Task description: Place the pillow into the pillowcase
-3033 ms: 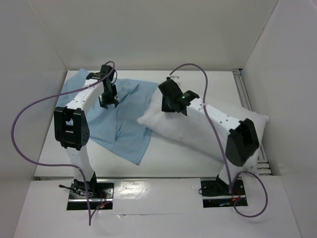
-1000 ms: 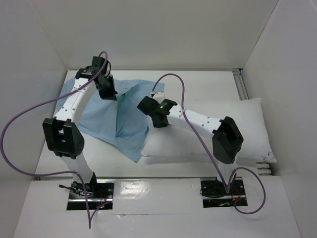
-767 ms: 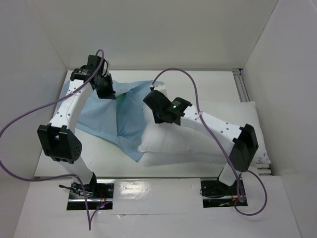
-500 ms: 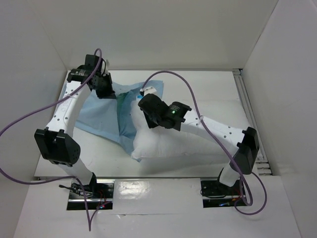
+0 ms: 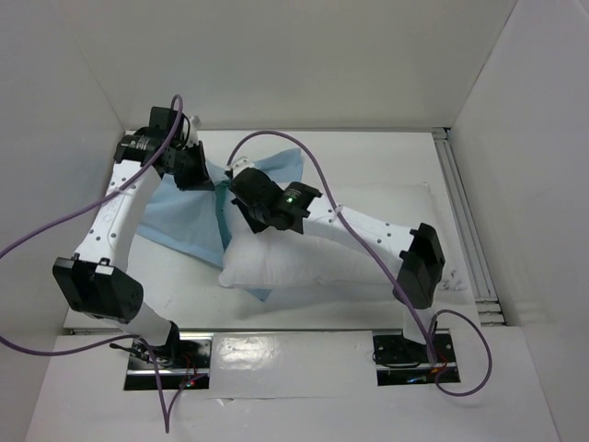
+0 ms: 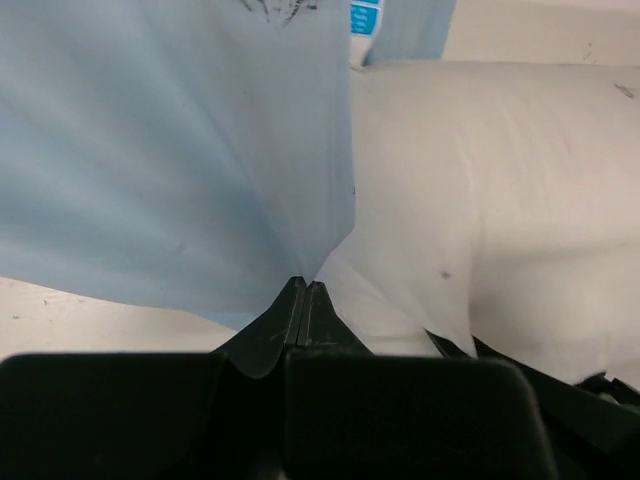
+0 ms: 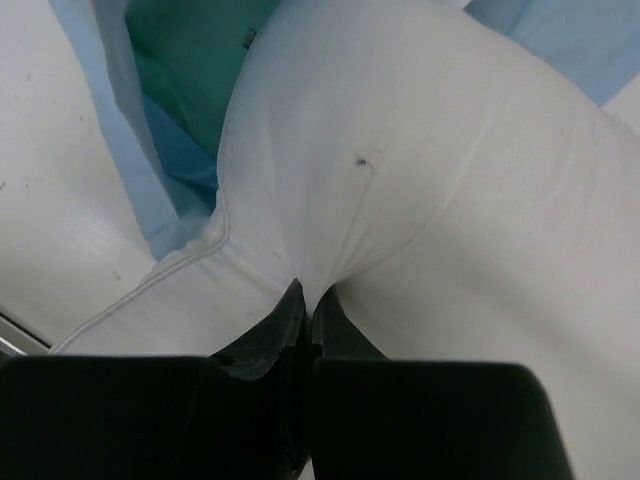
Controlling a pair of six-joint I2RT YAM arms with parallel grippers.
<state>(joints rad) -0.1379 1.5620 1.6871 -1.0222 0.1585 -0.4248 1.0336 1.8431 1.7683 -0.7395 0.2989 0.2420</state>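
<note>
The white pillow [image 5: 340, 249] lies across the table's middle, its left end at the mouth of the light blue pillowcase [image 5: 179, 216]. My right gripper [image 5: 250, 210] is shut on a pinch of the pillow [image 7: 420, 180] fabric near that end. My left gripper [image 5: 198, 170] is shut on the pillowcase's upper edge and holds it raised. In the left wrist view the blue pillowcase [image 6: 170, 150] hangs from the left gripper [image 6: 304, 285] beside the pillow [image 6: 480, 180]. The right wrist view shows the right gripper [image 7: 308, 296] and the pillowcase [image 7: 175, 60] opening, dark inside.
White walls close in the table on the left, back and right. A metal rail [image 5: 465, 216] runs along the right edge. Purple cables [image 5: 304, 166] loop over both arms. The arm bases [image 5: 166, 354] sit on the near edge.
The right gripper has dragged the pillow's left end leftward toward the pillowcase mouth. The left gripper has closed on the pillowcase edge and lifted it up.
</note>
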